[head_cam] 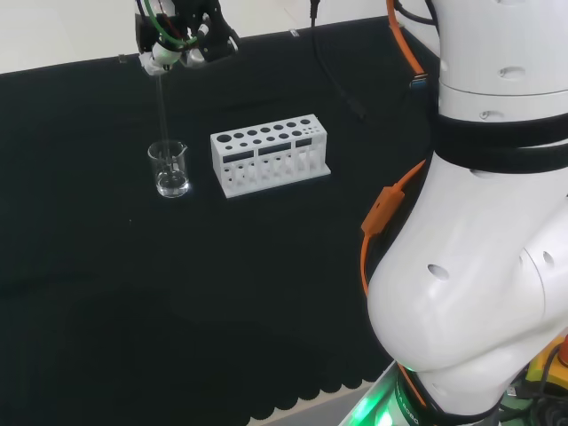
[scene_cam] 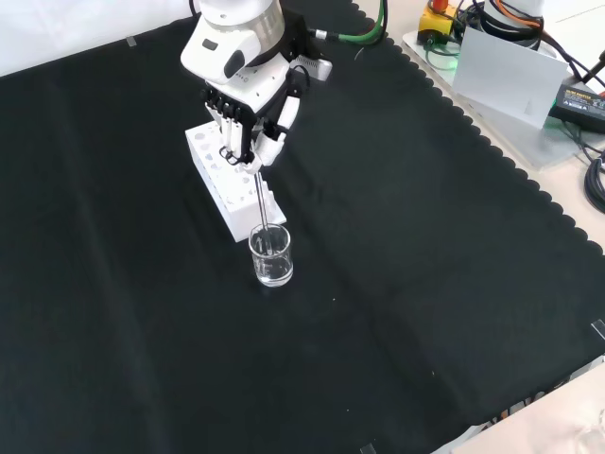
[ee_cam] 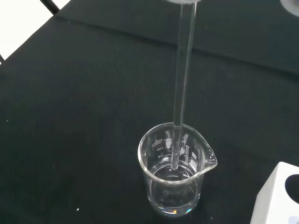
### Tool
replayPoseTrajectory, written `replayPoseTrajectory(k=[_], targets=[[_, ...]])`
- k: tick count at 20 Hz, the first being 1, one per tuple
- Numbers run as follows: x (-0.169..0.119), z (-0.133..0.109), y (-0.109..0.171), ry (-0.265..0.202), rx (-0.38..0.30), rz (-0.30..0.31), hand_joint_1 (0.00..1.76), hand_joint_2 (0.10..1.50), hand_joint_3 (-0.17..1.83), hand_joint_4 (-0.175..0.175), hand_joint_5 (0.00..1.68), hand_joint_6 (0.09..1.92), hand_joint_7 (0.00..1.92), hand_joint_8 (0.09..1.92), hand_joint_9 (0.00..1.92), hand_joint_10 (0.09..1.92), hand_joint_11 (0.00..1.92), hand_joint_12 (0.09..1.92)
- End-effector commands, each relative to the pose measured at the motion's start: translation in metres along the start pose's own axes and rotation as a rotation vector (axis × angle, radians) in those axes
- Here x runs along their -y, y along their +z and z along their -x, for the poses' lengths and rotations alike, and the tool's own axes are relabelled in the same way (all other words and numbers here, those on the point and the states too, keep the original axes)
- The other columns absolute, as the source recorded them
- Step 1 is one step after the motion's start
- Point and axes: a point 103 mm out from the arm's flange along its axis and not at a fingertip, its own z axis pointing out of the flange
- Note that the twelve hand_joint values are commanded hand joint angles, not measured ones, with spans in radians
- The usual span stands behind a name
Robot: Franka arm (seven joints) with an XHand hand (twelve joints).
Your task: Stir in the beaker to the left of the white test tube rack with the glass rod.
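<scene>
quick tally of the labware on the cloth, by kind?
Beaker: 1
Glass rod, held by the hand, lower end inside the beaker: 1
White test tube rack: 1
Total: 3

Head view looks over the arm, front view opposite; both share the rack.

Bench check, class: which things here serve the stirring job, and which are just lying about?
In use:
- beaker
- glass rod, its tip inside the beaker
- robot hand, curled on the rod
- white test tube rack, landmark

Lying about:
- cables
- grey box
</scene>
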Motion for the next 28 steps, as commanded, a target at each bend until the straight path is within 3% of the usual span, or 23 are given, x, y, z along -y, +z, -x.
replayPoseTrajectory(k=[1, 18, 28], targets=[[-0.003, 0.0, 0.013, -0.01, 0.001, -0.008, 1.31, 1.07, -0.17, -0.175, 1.24, 0.57, 1.29, 0.59, 1.84, 0.4, 1.65, 0.75], [-0.012, 0.004, 0.051, -0.019, 0.011, -0.047, 1.31, 1.07, -0.17, -0.175, 1.24, 0.57, 1.29, 0.59, 1.85, 0.39, 1.65, 0.75], [-0.021, -0.008, 0.045, -0.031, 0.013, -0.049, 1.31, 1.07, -0.17, -0.175, 1.24, 0.57, 1.29, 0.59, 1.85, 0.39, 1.65, 0.75]])
